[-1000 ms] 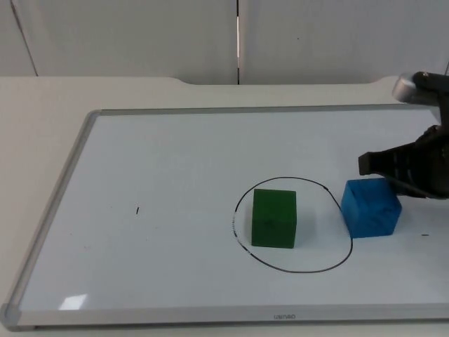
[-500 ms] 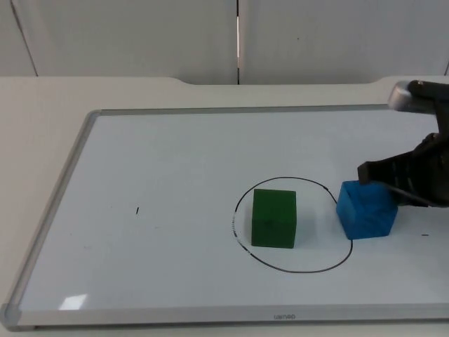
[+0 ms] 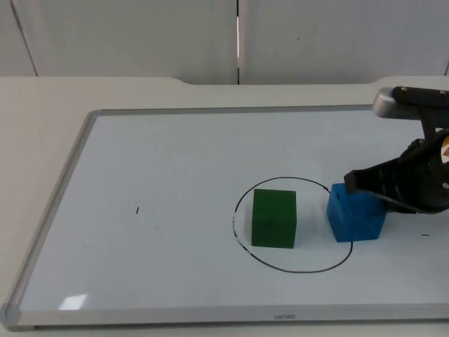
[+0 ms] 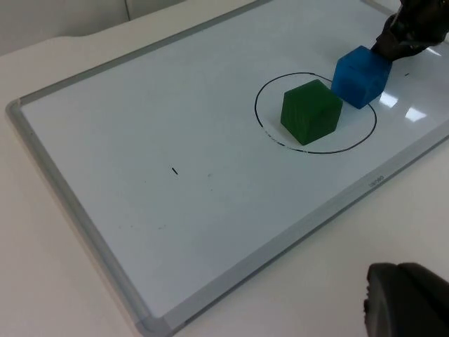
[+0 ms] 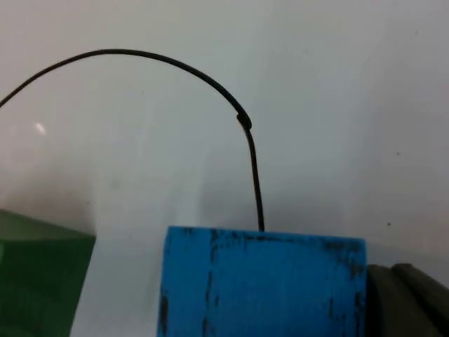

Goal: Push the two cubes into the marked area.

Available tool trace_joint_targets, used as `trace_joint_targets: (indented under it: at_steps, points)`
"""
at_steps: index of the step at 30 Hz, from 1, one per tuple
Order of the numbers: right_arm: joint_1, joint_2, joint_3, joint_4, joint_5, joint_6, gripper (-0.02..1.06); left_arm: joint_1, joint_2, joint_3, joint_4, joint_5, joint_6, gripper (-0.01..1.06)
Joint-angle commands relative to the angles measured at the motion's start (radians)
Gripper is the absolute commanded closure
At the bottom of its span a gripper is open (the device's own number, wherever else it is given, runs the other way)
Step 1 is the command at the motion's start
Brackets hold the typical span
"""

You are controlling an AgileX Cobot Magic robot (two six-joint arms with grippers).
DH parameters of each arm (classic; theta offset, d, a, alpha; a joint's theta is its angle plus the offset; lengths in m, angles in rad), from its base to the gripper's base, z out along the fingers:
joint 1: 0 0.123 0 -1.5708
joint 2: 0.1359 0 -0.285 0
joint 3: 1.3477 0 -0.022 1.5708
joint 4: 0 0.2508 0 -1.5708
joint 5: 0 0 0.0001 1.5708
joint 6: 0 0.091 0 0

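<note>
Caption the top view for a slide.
Right gripper pushes blue cube across the circle line toward green cube.

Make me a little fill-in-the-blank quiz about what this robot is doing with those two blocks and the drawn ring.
1. The green cube sits fully ____ the drawn circle.
2. The right gripper is against the ____ cube.
3. That cube straddles the circle's line on the side nearest the ____ arm.
4. Everything lies on a ____ with a grey frame.

Missing words: inside; blue; right; whiteboard
</note>
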Motion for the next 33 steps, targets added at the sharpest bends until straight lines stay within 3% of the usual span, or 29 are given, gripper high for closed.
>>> trace_joint_targets:
  at_steps: [1,33]
  points:
    - [0.007,0.003,-0.005,0.0,-0.013,-0.004,1.05,-0.002,-0.003,0.005,0.001,-0.012,-0.006,1.05]
    - [0.073,0.003,-0.005,0.002,-0.016,0.047,1.05,-0.002,-0.003,0.005,0.001,-0.012,-0.006,1.05]
